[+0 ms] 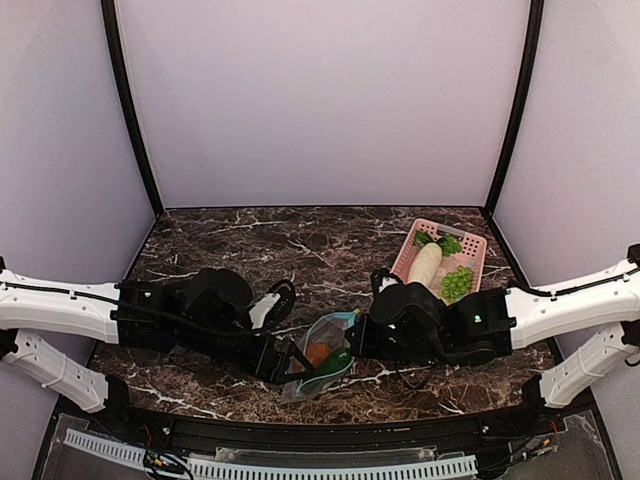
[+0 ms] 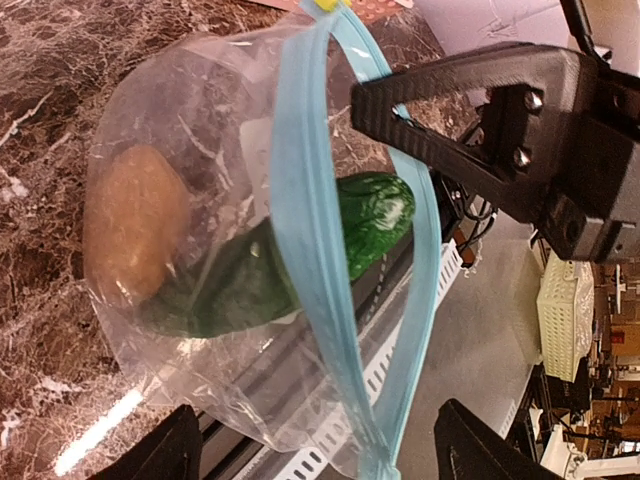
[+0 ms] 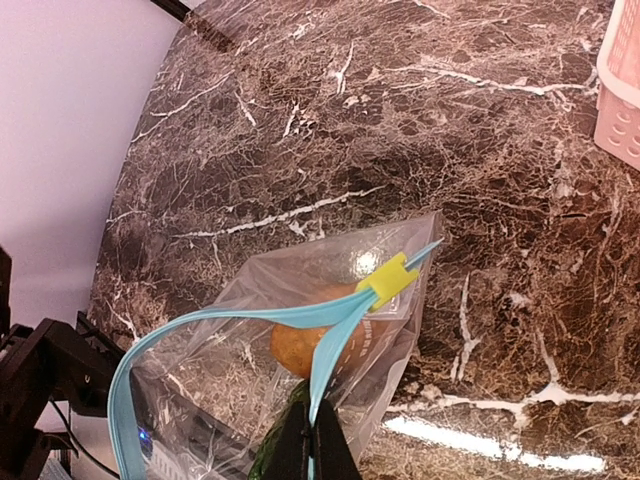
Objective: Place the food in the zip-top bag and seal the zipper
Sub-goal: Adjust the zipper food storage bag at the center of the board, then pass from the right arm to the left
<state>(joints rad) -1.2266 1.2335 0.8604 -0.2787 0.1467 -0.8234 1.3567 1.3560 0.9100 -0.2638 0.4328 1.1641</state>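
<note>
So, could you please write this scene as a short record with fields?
bag: near edge of table, between the grippers
food in bag: brown lump, green piece
zipper: not sealed, its two strips stand apart
slider: yellow, at one end of zipper
left gripper: open, holds nothing
right gripper: shut on zipper
basket: pink, far right, holds radish and grapes

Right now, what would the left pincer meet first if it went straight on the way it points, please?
The left pincer would likely first meet the zip-top bag, at its teal zipper.
</note>
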